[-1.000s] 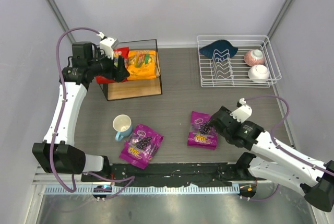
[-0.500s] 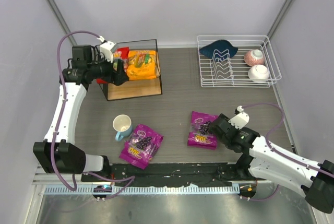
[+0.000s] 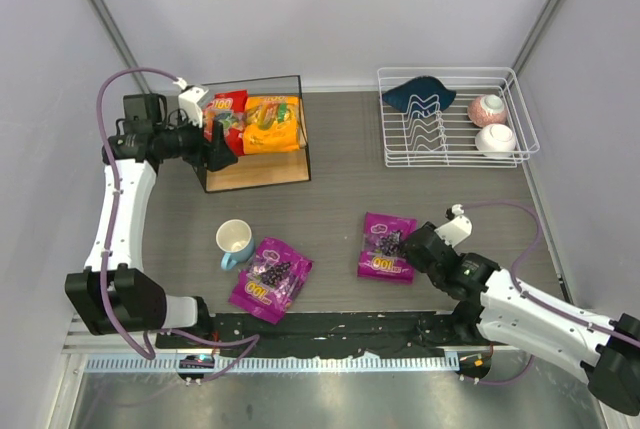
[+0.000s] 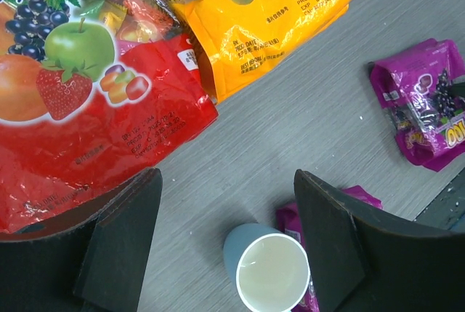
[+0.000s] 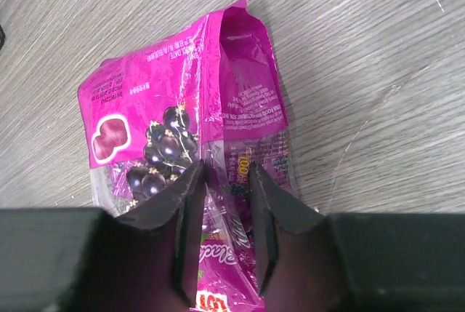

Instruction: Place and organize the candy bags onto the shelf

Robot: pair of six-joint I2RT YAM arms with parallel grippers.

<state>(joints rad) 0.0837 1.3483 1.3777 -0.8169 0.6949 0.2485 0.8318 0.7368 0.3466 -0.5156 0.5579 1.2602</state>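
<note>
Right wrist view, right gripper (image 5: 227,174) pinched narrow on a fold of purple bag (image 5: 167,101), left gripper (image 4: 225,181) spread wide, empty, near red bag (image 4: 87,116).

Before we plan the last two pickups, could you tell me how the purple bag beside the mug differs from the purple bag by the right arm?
The left purple bag lies free and slanted beside the mug; the right purple bag lies nearly straight, a fold of it pinched in the right hand. Both are purple grape packets on the table, not yet on the shelf.
</note>
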